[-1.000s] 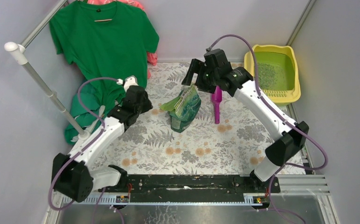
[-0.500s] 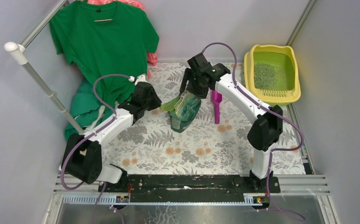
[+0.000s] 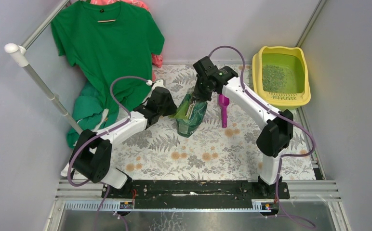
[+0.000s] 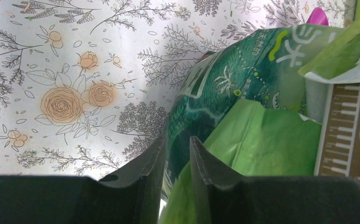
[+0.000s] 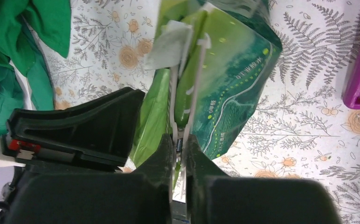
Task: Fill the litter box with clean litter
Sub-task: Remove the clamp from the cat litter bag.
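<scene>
1. Floral tablecloth [image 3: 198, 154] covers the work surface between pale grey walls.
2. The right gripper [image 5: 180, 137] has its fingers pressed together on the clip at the mouth of the litter bag [image 3: 192, 115], gripping it from above.
3. The left gripper [image 4: 176, 140] comes in from the side. Its fingers stand almost together with the film of the bag's left lip between them, which looks like a pinch.
4. A hold on the lip and another on the clip probably serve to take the clip off.
5. The bag stands upright mid-table, and a purple scoop [image 3: 223, 108] lies just beside it on the right, untouched.
6. The litter box [image 3: 259, 72] sits in the far right corner, well apart from the bag. Only a thin patch of clean litter [image 3: 273, 77] covers its floor, so most of the filling remains.
7. A green T-shirt [image 3: 107, 43] hangs at the back left.
</scene>
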`<move>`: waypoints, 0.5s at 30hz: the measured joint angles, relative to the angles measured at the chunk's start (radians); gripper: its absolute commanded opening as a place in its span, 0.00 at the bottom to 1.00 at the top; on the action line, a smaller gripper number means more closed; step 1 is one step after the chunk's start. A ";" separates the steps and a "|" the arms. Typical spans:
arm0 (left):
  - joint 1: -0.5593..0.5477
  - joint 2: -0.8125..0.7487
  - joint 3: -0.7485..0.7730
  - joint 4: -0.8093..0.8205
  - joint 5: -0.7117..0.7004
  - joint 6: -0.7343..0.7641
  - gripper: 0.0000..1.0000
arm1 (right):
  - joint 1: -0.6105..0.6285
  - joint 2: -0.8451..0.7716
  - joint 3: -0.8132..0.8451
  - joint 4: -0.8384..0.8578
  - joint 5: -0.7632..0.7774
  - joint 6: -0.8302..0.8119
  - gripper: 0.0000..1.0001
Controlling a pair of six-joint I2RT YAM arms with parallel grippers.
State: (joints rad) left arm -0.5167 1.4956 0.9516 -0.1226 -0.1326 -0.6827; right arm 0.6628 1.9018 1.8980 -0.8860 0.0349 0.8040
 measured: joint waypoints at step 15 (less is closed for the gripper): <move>-0.021 -0.009 0.000 -0.001 -0.014 -0.005 0.39 | 0.002 -0.149 0.138 -0.105 0.044 -0.085 0.00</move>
State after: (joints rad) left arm -0.5373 1.4868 0.9516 -0.1238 -0.1467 -0.6880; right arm 0.6651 1.7527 2.0357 -0.9905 0.0788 0.7193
